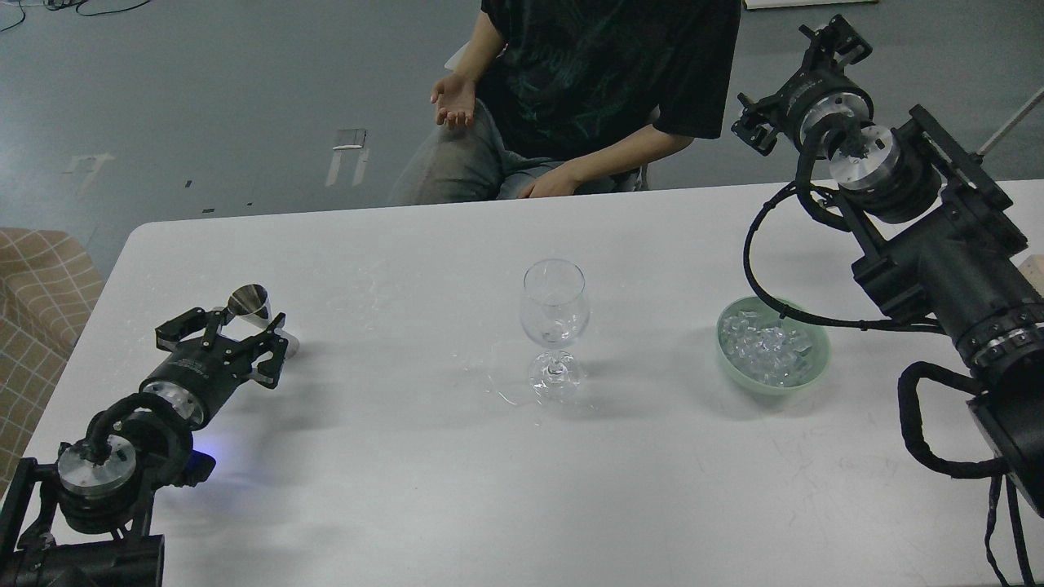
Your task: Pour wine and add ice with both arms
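My left gripper (236,334) lies low over the table's left side, shut on a small metal jigger (249,302) that tilts to the left. A clear stemmed wine glass (555,314) stands upright at the table's middle. I cannot make out the wine in the glass or the jigger. The ice (763,349) is a heap of clear cubes in a pale green bowl (818,363) to the right of the glass. My right gripper (803,77) is raised high beyond the table's far right edge, pointing away, its fingers open.
The white table (408,489) carries a small wet streak (502,393) beside the glass foot. A seated person (587,73) in a black shirt is behind the far edge, one hand (548,187) at it. A checked seat (37,310) stands at left.
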